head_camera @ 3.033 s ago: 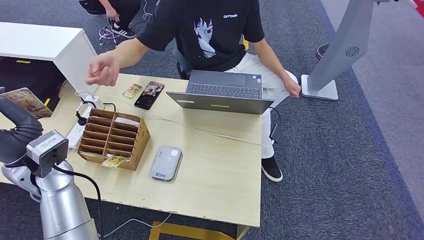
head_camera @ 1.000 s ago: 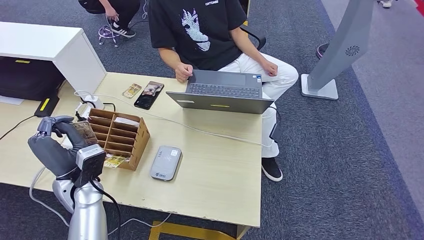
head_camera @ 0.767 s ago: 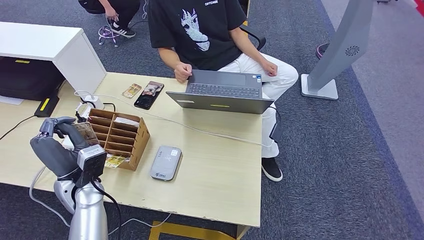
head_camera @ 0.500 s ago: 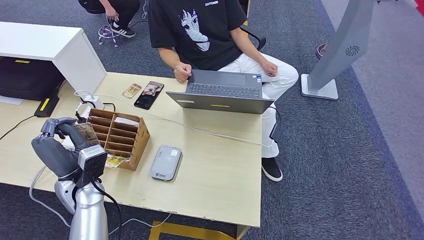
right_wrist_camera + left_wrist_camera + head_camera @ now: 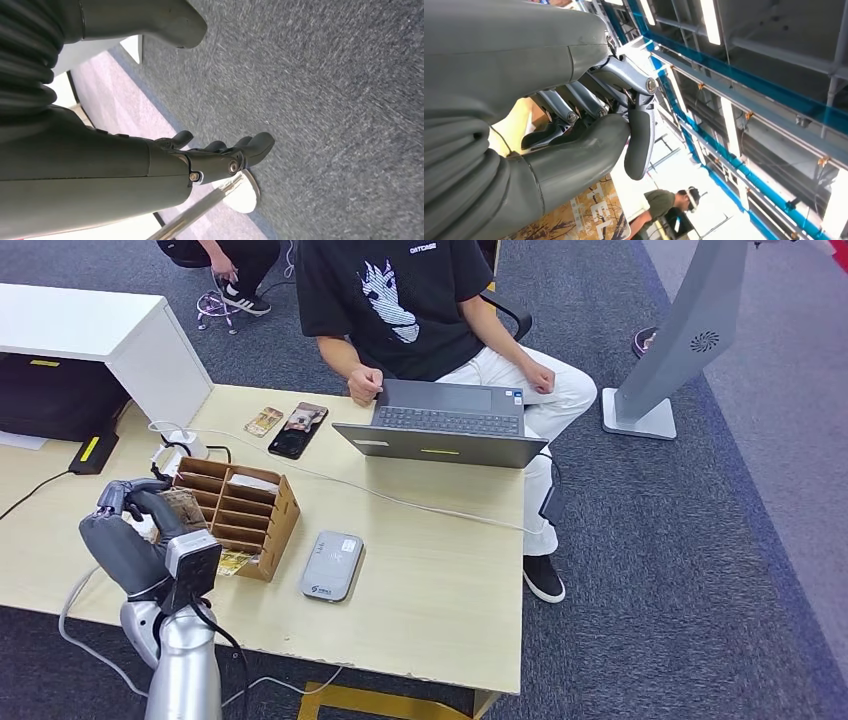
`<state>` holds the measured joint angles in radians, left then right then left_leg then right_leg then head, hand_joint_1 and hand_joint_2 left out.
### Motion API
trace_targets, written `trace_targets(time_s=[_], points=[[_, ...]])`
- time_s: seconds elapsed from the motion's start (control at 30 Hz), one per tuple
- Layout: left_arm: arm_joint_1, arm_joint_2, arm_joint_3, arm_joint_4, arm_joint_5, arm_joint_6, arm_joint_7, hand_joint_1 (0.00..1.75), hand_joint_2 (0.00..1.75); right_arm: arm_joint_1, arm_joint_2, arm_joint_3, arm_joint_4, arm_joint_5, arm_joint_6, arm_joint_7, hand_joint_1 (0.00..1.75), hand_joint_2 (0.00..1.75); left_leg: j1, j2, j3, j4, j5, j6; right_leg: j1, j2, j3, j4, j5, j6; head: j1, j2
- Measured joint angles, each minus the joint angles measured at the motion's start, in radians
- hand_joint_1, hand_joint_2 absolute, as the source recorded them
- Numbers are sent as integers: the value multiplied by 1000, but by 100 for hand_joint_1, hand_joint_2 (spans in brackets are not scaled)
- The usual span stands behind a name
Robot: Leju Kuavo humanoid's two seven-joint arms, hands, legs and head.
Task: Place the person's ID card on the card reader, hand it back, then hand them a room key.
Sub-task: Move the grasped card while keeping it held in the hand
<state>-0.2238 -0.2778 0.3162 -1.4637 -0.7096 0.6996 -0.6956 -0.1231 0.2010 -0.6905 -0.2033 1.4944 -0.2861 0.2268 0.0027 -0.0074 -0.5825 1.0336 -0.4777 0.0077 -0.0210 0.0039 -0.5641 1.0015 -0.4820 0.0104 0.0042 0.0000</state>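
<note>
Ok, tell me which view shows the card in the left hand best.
The left wrist view: the card lies close under the left hand, its printed face showing. The head view shows a small brown sliver between the fingers. The right wrist view looks at carpet.

My left hand hangs over the table, just left of the slotted box, holding a card. The card reader lies right of the box. Behind them, a card and a phone lie left of the laptop, with a person seated behind it.
</note>
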Motion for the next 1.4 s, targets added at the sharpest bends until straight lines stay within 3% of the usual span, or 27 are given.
trace_targets(time_s=[0.53,1.4], points=[[-43,-15,0,176,-36,0,-2,175,175,-19,1,0,0,8,6,7,0,175,0,1,0,0,0,0,0,1,0,0,0,0,0,0],[-60,-21,-1,262,-50,0,-2,175,175,-29,3,7,0,9,13,16,0,175,0,1,0,0,0,0,0,1,0,0,0,0,0,0]])
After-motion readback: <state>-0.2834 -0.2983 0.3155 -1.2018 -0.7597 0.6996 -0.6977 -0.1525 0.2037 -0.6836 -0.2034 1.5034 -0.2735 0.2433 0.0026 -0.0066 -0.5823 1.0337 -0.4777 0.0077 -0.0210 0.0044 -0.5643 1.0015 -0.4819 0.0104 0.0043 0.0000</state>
